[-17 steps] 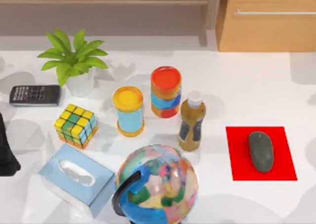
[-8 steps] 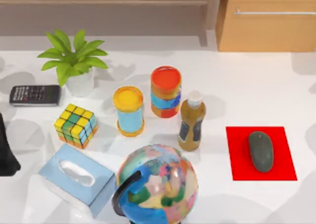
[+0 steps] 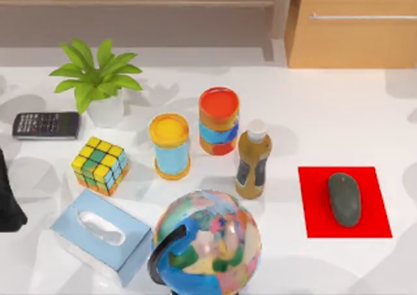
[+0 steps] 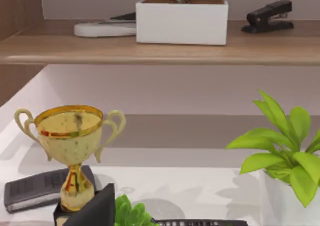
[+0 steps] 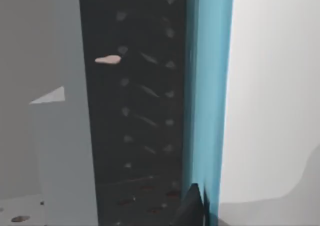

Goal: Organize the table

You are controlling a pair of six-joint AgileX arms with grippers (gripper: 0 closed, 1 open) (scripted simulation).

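The left arm is a dark shape at the table's left edge; whether its gripper is wide or narrow I cannot tell. The left wrist view shows a gold trophy and a shelf with a white box. The table is white and glossy, carrying a globe and a mouse on a red mat at the right.

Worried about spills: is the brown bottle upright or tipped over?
Upright. In the top view the brown bottle stands on its base on the table, white cap uppermost, beside the red-lidded can.
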